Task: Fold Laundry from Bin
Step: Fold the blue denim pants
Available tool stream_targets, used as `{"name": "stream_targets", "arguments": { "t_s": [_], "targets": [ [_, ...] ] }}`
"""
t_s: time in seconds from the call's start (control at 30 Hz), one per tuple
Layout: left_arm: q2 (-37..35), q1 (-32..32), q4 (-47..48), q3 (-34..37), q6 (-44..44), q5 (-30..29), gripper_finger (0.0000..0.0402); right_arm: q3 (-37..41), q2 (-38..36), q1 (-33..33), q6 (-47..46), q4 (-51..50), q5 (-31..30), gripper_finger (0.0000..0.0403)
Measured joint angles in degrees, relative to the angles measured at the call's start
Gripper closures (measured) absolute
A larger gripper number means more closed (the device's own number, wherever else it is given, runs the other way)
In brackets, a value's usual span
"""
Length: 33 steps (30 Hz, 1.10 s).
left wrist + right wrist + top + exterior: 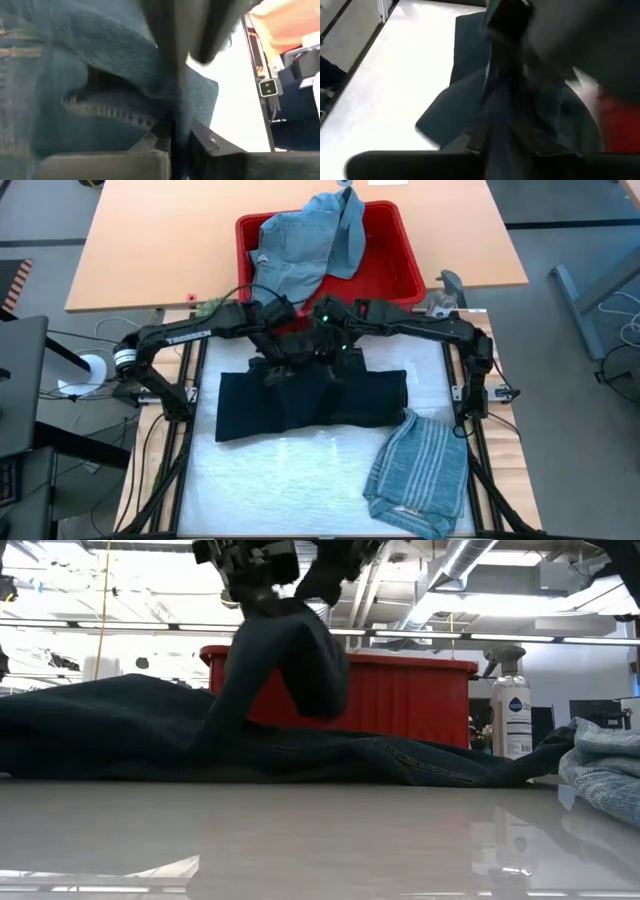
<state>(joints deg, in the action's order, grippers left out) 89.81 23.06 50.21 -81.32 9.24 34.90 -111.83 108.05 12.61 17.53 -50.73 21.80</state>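
Presently the dark navy trousers point(312, 408) lie spread across the white work surface point(290, 480) directly in front of the red bin point(395, 255), with their far edge gathered up where both arms meet. The left gripper point(275, 365) sits at that raised edge on the side of the bin's left half, clenched on a fold of the trousers; its wrist view shows denim seam and stitching pinched between the fingers point(150, 145). The low view shows a hump of the dark cloth hauled clear of the surface in front of the bin, which is consistent with lifting an edge to carry it over for a fold. The right gripper point(335, 360) is just beside the left one, toward the bin's middle, and cloth runs between its fingers point(470, 145), but that view is smeared and I cannot tell whether it grasps the fabric or has slackened. A light blue denim-like garment point(305, 245) hangs over the bin's far rim, evidently not yet taken out. The blue-grey striped shirt point(420, 470) lies bunched on the work surface well to the right of the bin's near corner, clear of the trousers' main panel, apparently set aside so the fold has room. A spray bottle point(510, 705) stands beside the bin's right end.
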Motion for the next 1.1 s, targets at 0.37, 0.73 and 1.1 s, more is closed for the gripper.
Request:
{"name": "stream_targets", "arguments": {
  "t_s": [0.37,0.73,1.1],
  "targets": [
    [-25.11,0.73,10.72,-0.02,-10.36,-16.20,0.0401,-19.13,-0.34,1.91,-1.13,-26.40,-4.98,0.0287],
    [-50.65,0.73,10.98,-1.73,-33.54,-19.26,0.0401,-19.11,-0.63,8.21,-1.98,-28.21,1.61,0.0285],
    [-63.24,0.75,17.05,-10.33,-42.46,-22.48,0.0401,-1.03,-0.63,6.26,-1.76,-11.88,12.46,0.0297]
  ]
}}
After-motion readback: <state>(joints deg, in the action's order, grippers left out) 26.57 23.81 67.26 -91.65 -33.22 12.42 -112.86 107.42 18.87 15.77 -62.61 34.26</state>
